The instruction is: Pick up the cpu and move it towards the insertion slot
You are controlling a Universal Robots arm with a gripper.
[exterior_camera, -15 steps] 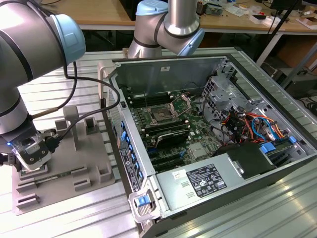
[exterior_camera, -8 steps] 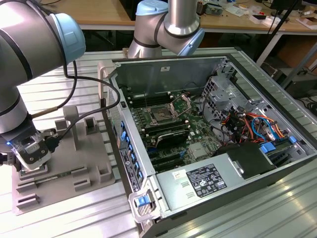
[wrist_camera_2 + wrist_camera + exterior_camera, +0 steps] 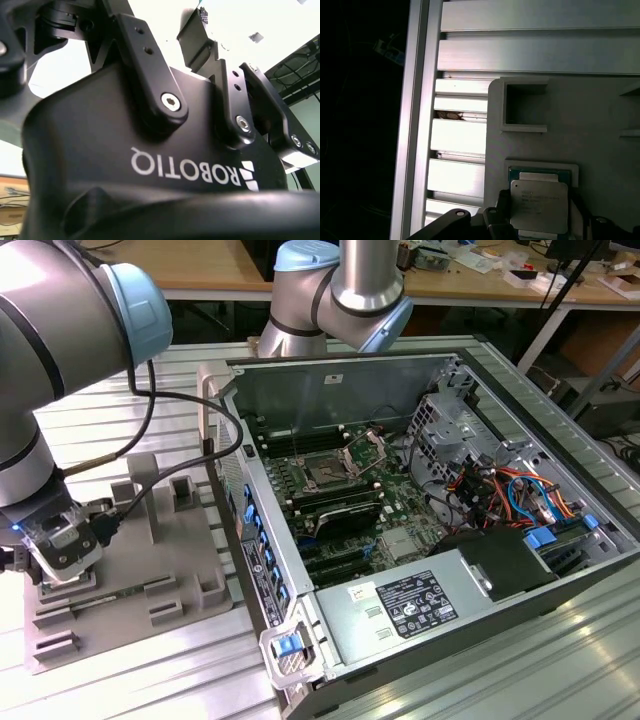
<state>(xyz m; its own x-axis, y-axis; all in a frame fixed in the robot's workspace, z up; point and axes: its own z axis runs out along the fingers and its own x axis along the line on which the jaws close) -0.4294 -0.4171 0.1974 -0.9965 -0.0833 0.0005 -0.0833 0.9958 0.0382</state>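
The job is at the pick-up step. At the lower left of the exterior view the gripper (image 3: 62, 552) is down low over the grey tray (image 3: 190, 550), which lies on the slatted metal surface (image 3: 560, 670) beside the open computer case (image 3: 455, 368).

In the first wrist view the cpu (image 3: 538, 205) shows its pale metal top, with a thin green edge at its far side. It sits at a shallow, pale-rimmed pocket of the tray, and whether it rests there or is raised a little cannot be told. The dark fingers (image 3: 499, 220) stand on two opposite sides of the cpu, close against its edges. The pictures do not show whether they are pinching it or only bracketing it.

The slot (image 3: 327, 472) is a square socket with a dark centre and a shiny metal frame. It lies on the green board inside the case, near the middle of the exterior view and well apart from the tray. The case's near wall stands between the two.

By this reading, carrying the cpu over has not begun. A move towards the slot would call for a secure, level hold on the thin edges. It would also need enough lift to clear the tray's raised blocks and the case wall.
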